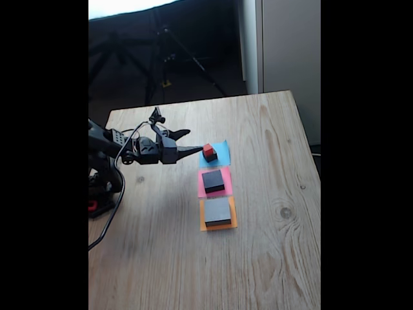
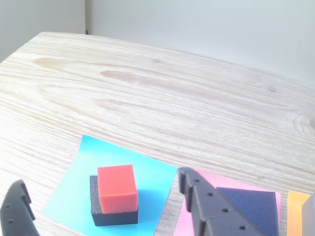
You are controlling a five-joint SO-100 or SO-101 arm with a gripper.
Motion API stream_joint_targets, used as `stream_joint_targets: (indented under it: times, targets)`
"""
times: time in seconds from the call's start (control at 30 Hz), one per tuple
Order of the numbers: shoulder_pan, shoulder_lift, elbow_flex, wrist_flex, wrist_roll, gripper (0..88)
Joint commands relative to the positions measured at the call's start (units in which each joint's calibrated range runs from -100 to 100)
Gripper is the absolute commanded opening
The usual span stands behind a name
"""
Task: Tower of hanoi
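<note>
The end effector (image 1: 193, 143) hangs just beside the blue paper square (image 1: 221, 152), its two fingers spread wide apart and holding nothing. In the wrist view the fingertips (image 2: 189, 179) frame the stack from either side without touching it.

On the blue square sits the small black cube (image 2: 114, 212) with the tiny red cube (image 2: 117, 188) on top, the red one set slightly askew so a strip of black shows at its left. The medium black block (image 1: 213, 181) lies on the pink paper square (image 1: 203, 188) in the middle, and the large flat grey block (image 1: 217, 211) rests on the orange paper square (image 1: 219, 225) nearest the camera in the fixed view.

The red cube looks like a light, rigid piece with smooth flat faces and sharp edges, probably plastic or foam. It should lift easily, though the smooth sides may slip under a weak pinch. The best hold appears to be across two opposite vertical faces, high enough that the fingers miss the black cube beneath. Closing too low could catch both cubes, or nudge the lower one off its paper.

The paper squares are thin and loose on the wooden worktop (image 1: 271, 258), so a dragging fingertip could shift them. The medium black block stands close on the neighbouring square. A dark tripod (image 1: 161, 51) stands well behind the worktop.
</note>
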Motion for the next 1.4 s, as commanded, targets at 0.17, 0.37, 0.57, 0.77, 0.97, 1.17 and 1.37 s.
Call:
stream_joint_targets:
  times: [0.17, 0.37, 0.57, 0.77, 0.97, 1.17, 1.37]
  targets:
    - [0.54, 12.01, -0.30, -15.74, 0.87, 37.4]
    - [1.38, 19.58, -3.93, -20.59, 0.87, 37.4]
    - [1.55, 26.77, -6.93, -25.45, 0.87, 37.4]
    - [0.71, 33.05, -9.75, -29.42, 0.87, 37.5]
    - [-0.88, 39.71, -12.02, -35.16, 0.87, 37.5]
    - [-2.55, 44.33, -13.66, -39.53, 0.87, 37.5]
    - [-2.63, 46.75, -15.21, -40.51, 0.87, 37.4]
